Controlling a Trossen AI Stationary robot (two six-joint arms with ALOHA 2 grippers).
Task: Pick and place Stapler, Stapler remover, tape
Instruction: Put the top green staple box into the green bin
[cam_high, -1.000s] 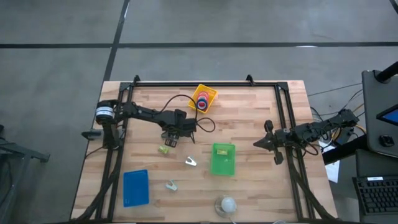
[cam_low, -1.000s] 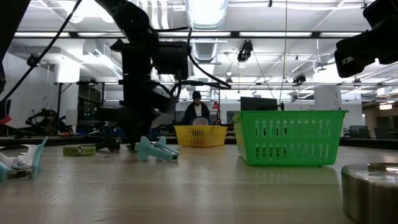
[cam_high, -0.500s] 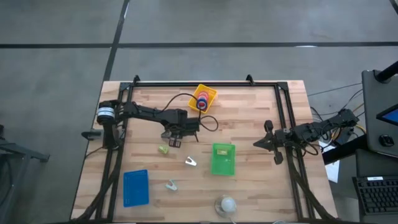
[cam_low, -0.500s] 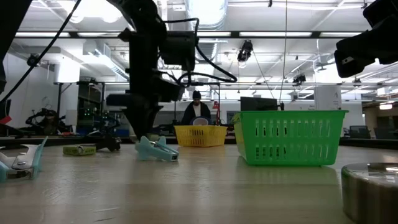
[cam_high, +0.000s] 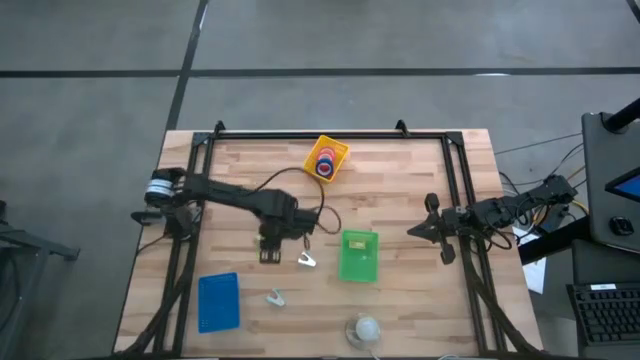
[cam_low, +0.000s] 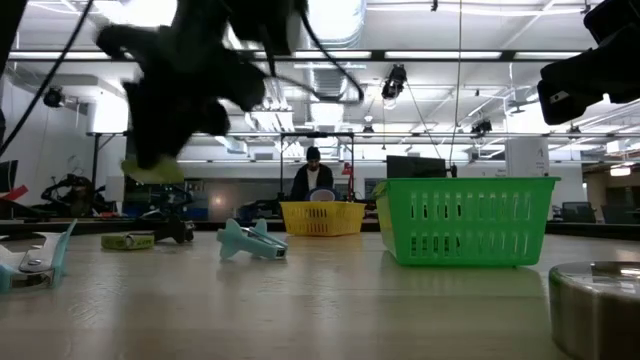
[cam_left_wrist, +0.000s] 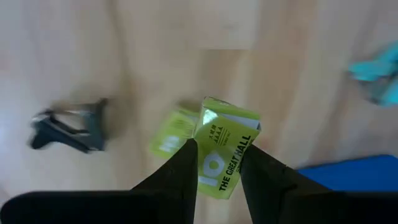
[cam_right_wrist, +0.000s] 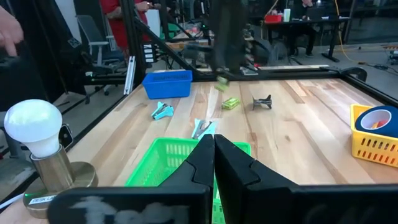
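Here the left claw (cam_left_wrist: 216, 163) grips a green box (cam_left_wrist: 225, 148); right claw (cam_right_wrist: 213, 149) closed.

Blurred arm, covered box, things cut at the edges

The left arm (cam_low: 190, 75) is a dark smear in the low view, a blurred yellow-green patch at its lower end; in the high view the left gripper (cam_high: 270, 248) covers whatever it holds; in the left wrist view the fingers (cam_left_wrist: 180, 171) hide the sides of the green box (cam_left_wrist: 224, 149), its print only partly readable; the metal base (cam_low: 600, 305) is cut by the low view's edge; the tape (cam_high: 325, 163) is too small to count from above.
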